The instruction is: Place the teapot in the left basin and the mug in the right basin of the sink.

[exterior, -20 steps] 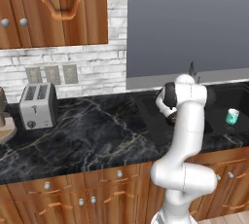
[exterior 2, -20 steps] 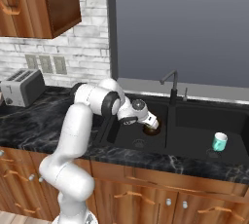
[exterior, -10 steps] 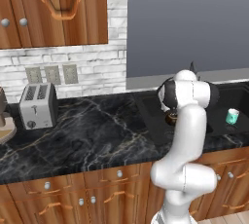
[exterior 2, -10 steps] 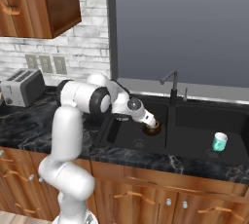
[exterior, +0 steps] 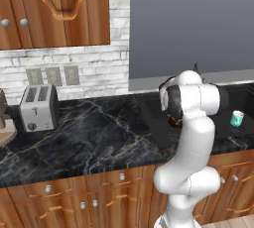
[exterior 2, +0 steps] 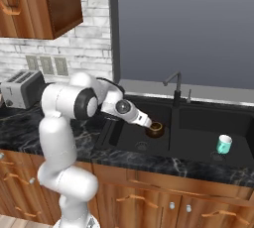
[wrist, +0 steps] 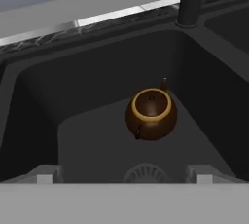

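Compared with a second ago, the arm's shoulder and elbow have swung further toward the camera in both base views, and the end effector (exterior 2: 149, 124) has drawn slightly back from the teapot (exterior 2: 156, 129), which stays put. The end effector is spread fully wide and holds nothing; in the hand view its two finger tips (wrist: 44, 174) stand far apart at the bottom edge, with the teapot clear of them, just ahead and between their lines. The teapot sits upright on the floor of the left basin (wrist: 92, 135), close to the divider wall, its open mouth ringed in tan. The round metal drain (wrist: 146, 173) lies between the finger tips, nearer than the pot. The right base view adds what the hand view lacks: the mug (exterior 2: 223, 144) standing upright in the right basin (exterior 2: 198, 142), well off to the far side of the end effector beyond the divider. The left base view shows a toaster (exterior: 38, 107) on the desk (exterior: 99, 138), far away on the opposite side.
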### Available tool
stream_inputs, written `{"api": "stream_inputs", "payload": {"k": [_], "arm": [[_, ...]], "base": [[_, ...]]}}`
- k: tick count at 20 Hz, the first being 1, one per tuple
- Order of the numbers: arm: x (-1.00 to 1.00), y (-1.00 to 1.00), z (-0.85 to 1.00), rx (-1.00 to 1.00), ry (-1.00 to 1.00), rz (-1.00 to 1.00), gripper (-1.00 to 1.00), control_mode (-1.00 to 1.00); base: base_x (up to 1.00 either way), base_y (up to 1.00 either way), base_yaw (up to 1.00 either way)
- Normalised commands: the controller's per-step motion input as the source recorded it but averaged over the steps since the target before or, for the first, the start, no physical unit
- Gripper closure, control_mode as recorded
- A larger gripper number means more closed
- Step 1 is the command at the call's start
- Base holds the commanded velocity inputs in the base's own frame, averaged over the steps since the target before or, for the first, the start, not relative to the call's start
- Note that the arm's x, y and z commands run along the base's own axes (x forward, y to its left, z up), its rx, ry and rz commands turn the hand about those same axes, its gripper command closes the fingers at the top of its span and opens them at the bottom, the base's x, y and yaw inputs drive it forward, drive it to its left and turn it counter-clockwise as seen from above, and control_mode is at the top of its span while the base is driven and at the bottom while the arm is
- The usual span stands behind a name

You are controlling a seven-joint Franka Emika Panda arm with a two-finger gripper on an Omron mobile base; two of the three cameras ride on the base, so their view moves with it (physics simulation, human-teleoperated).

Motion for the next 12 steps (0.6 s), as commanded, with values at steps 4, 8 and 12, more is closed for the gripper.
{"api": "stream_inputs", "payload": {"k": [4,8,12], "arm": [[-0.15,0.1,0.86,-0.14,-0.04,0.04,-1.0,-1.0],[-0.09,0.01,0.77,-0.09,-0.02,0.05,-1.0,-1.0],[-0.2,0.0,0.71,0.0,-0.01,0.04,-1.0,-1.0]], "base": [[0.0,0.0,0.0],[0.0,0.0,0.0],[0.0,0.0,0.0]]}}
